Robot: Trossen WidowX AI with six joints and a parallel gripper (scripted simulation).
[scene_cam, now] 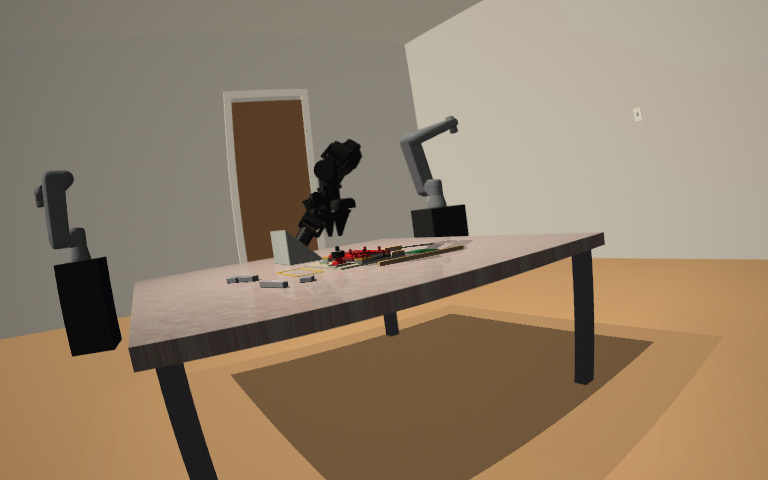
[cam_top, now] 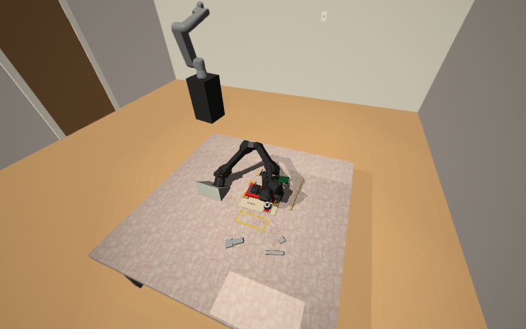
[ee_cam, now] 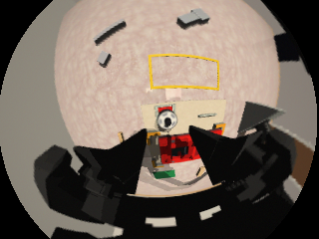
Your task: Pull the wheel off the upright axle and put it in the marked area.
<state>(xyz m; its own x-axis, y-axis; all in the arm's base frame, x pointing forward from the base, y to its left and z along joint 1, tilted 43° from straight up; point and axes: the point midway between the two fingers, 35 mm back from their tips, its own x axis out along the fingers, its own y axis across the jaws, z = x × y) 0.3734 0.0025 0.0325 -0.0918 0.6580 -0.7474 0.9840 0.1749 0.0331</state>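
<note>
The wheel (cam_top: pixel 267 205) (scene_cam: pixel 337 251) (ee_cam: pixel 166 120), black with a silvery face, sits on its upright axle over a small red base on the cream board (cam_top: pixel 244 201) (ee_cam: pixel 191 109). The axle is mostly hidden by the wheel. The yellow outline of the marked area (cam_top: pixel 249 225) (ee_cam: pixel 151 72) lies on the table beside the board, with nothing inside it. My gripper (scene_cam: pixel 334 235) (ee_cam: pixel 167 129) is open and empty, pointing down above the wheel and board. In the wrist view the wheel shows just beyond the gap between the fingertips.
A red tray (ee_cam: pixel 191 151) with dark parts adjoins the board. A green block (cam_top: pixel 284 179) (ee_cam: pixel 163 173) and a wooden strip (cam_top: pixel 296 194) lie behind and to the right. Grey blocks (cam_top: pixel 234 242) (cam_top: pixel 274 252) (cam_top: pixel 281 239) lie beyond the outline. A pale wedge (cam_top: pixel 209 190) (scene_cam: pixel 286 251) stands by my arm's base.
</note>
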